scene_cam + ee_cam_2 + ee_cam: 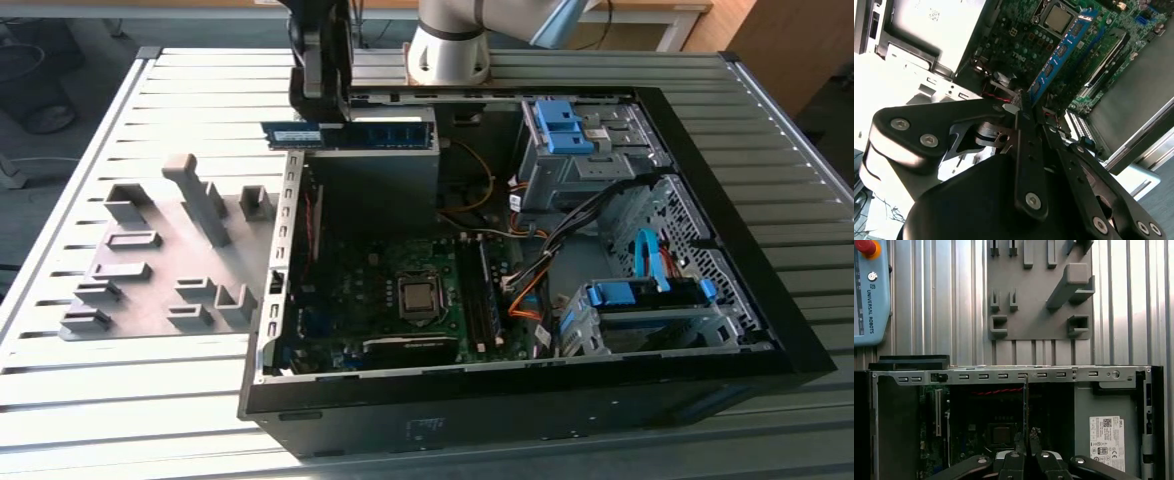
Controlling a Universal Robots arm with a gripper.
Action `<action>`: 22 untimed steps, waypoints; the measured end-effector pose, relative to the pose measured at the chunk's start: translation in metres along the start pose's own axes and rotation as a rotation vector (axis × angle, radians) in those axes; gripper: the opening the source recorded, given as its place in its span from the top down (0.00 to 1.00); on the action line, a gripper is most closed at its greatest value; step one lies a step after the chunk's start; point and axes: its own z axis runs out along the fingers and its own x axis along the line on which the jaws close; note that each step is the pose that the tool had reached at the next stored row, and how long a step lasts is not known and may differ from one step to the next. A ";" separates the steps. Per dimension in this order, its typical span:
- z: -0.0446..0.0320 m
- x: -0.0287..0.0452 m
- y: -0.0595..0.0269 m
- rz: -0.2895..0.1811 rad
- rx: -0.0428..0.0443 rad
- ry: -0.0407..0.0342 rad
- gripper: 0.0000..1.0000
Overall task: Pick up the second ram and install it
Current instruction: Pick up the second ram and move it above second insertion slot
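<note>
Second ram: the second ram (350, 135) is hanging level in the air over the far rim of the open computer case (534, 420), toward the exterior view's left. It is not sitting in any slot.
Gripper: the gripper (324, 118) is pinching the stick from above near its middle, with its fingers closed on the board.
Exterior view: this is showing the stick flat-on as a blue-green strip with dark chips. The motherboard (387, 290) is lying well below it inside the case.
Second wrist view: the stick (1061, 47) is running away from the gripper (1023, 102), crossing in front of the motherboard (1019, 30) and its processor socket (1058, 17).
First wrist view: the stick is appearing edge-on as a thin dark line (1026, 405) coming out of the gripper (1026, 440). Beyond the case rim, a grey tray (1039, 295) with upright blocks and a teach pendant (869, 290) are lying on the desk (929, 315).
Hard to make out: the memory slots beside the socket are sitting in shadow, so I cannot tell whether any is filled. The arm is running off the exterior view's top edge.
Surface: a slatted metal desk (120, 420) is carrying the case. The tray (160, 260) is lying just beside the case on the exterior view's left, and the robot base (447, 45) is standing at the far edge.
Room: a wooden panel (781, 40) is standing past the desk's far corner on the exterior view's right.
</note>
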 end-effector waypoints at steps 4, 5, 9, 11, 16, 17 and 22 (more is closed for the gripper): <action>0.0000 -0.0001 -0.0041 0.000 0.0000 0.0000 0.86; 0.0000 -0.0001 -0.0047 0.000 0.0000 0.0000 0.86; -0.0001 -0.0002 -0.0052 0.000 0.0000 0.0000 0.86; -0.0001 -0.0002 -0.0052 0.000 0.0000 0.0000 0.86; -0.0001 -0.0002 -0.0057 0.000 0.0000 0.0000 0.86; -0.0001 -0.0003 -0.0062 0.000 -0.0001 0.0000 0.86; -0.0002 -0.0004 -0.0119 0.000 0.0000 0.0000 0.86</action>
